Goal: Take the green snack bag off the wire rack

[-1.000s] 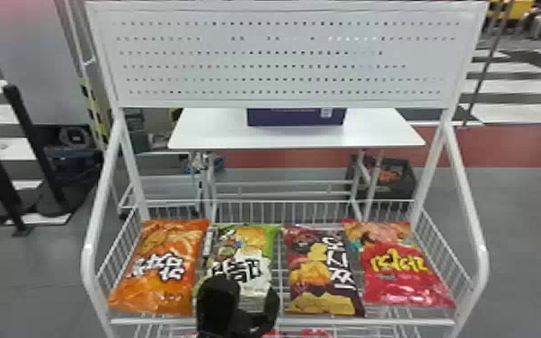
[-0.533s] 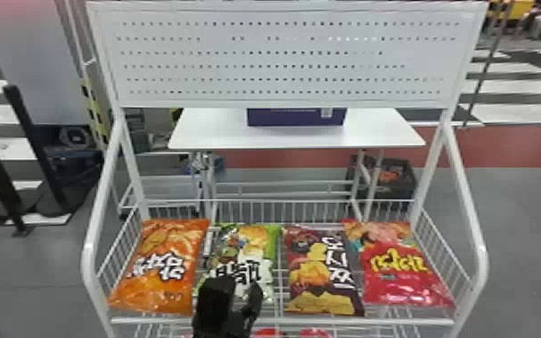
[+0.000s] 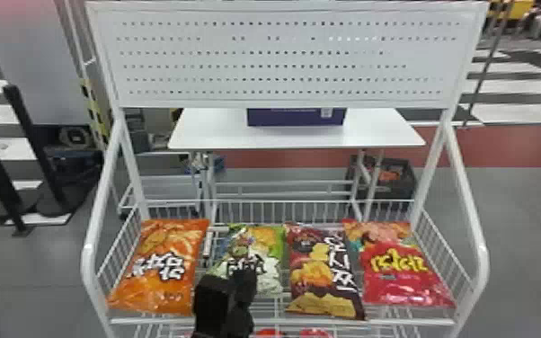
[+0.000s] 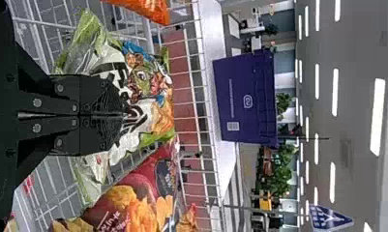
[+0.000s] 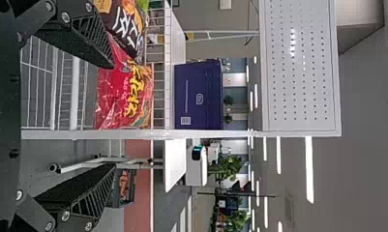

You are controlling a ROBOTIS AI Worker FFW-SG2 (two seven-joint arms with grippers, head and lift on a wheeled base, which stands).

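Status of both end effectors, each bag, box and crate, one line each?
Left end effector: closed on green snack bag
Right end effector: open, empty
Green snack bag: pinched, creased, at the wire rack
Orange snack bag: plump, lying on rack
Dark red-and-brown snack bag: same
Red snack bag: same
Purple box: upright on white table
Dark crate: open-topped, on floor
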